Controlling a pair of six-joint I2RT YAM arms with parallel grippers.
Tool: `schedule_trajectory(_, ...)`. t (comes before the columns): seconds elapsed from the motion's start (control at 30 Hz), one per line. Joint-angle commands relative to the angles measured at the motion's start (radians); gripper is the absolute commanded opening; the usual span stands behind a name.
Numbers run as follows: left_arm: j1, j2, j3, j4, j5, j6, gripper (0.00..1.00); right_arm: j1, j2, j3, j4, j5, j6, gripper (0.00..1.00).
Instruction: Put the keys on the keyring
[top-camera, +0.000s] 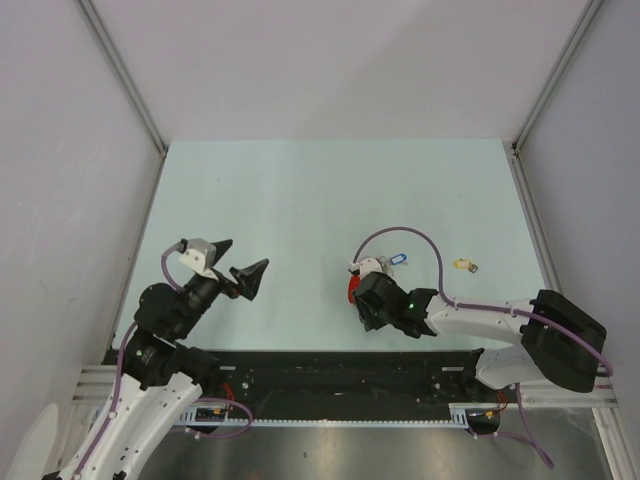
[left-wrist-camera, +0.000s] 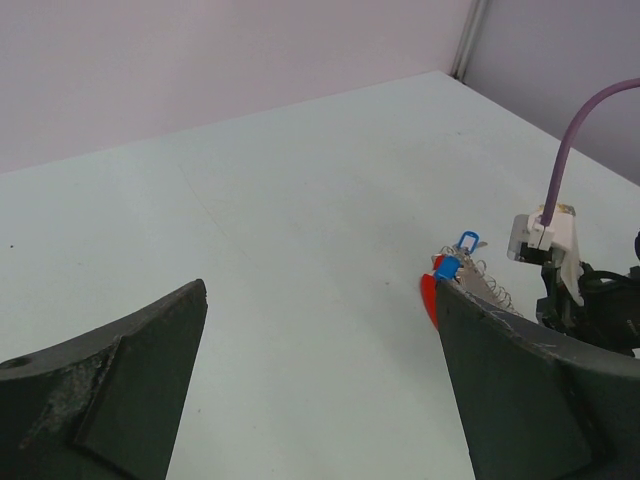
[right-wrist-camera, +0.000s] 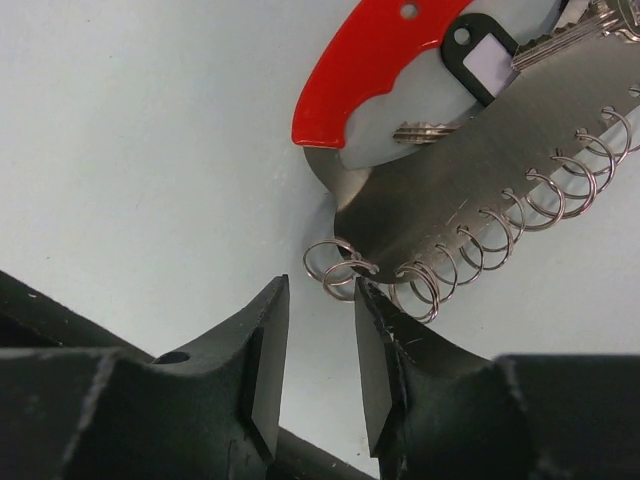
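Observation:
The keyring is a grey metal plate (right-wrist-camera: 450, 170) with a red curved end piece (right-wrist-camera: 365, 50) and several small wire rings (right-wrist-camera: 340, 268) along its edge. It lies at mid table, and its red end (top-camera: 352, 290) shows in the top view. A blue-headed key (top-camera: 393, 262) lies at its far side, its head (right-wrist-camera: 480, 58) resting against the plate. A yellow-headed key (top-camera: 464, 265) lies alone to the right. My right gripper (right-wrist-camera: 320, 300) is narrowly open with nothing between its pads, its tips at the end ring. My left gripper (left-wrist-camera: 320, 290) is wide open and empty, well left of the keyring.
The left wrist view shows the red end (left-wrist-camera: 429, 298), the blue key (left-wrist-camera: 455, 255) and the right arm's wrist camera (left-wrist-camera: 548, 235) beyond my right finger (left-wrist-camera: 520, 390). A purple cable (top-camera: 400, 232) loops over the keyring. Grey walls (top-camera: 300, 60) enclose the pale green table (top-camera: 300, 200).

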Motion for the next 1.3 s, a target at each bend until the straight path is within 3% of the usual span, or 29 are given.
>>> schedule_trajectory(0.0,0.011,0.009,0.011,0.017,0.023,-0.001,1.00,0.004,0.032,0.002,0.065,0.049,0.026,0.36)
schedule_trajectory(0.37,0.011,0.019,0.011,0.017,0.027,-0.001,1.00,0.005,0.138,0.019,0.051,0.063,0.010,0.25)
schedule_trajectory(0.5,0.011,0.024,0.010,0.017,0.033,-0.001,1.00,0.007,0.103,0.022,0.037,0.049,0.002,0.18)
schedule_trajectory(0.8,0.011,0.052,0.011,0.024,0.072,-0.004,1.00,-0.051,0.006,0.025,0.014,-0.051,-0.024,0.20)
schedule_trajectory(0.93,0.011,0.055,0.011,0.024,0.076,-0.002,1.00,-0.071,0.025,0.025,0.008,-0.078,-0.044,0.11)
schedule_trajectory(1.27,0.013,0.061,0.011,0.026,0.087,-0.002,1.00,-0.068,0.057,0.023,0.001,-0.074,-0.042,0.21)
